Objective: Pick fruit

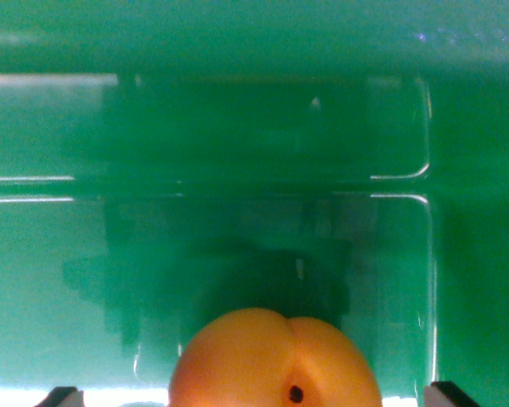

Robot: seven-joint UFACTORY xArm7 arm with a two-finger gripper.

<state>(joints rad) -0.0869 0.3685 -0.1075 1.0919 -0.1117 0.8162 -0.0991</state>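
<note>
An orange, peach-like fruit with a crease and a small dark stem hole fills the bottom centre of the wrist view. It lies between the two fingers of my gripper. Only the dark fingertips show, one in the bottom left corner and one in the bottom right corner. Both tips stand well clear of the fruit's sides, so the gripper is open. The lower part of the fruit is cut off by the frame edge.
A glossy green plastic surface with raised rounded-rectangle ridges fills the rest of the view. A dark shadow of the gripper falls on it just beyond the fruit. A brighter strip runs along the bottom edge.
</note>
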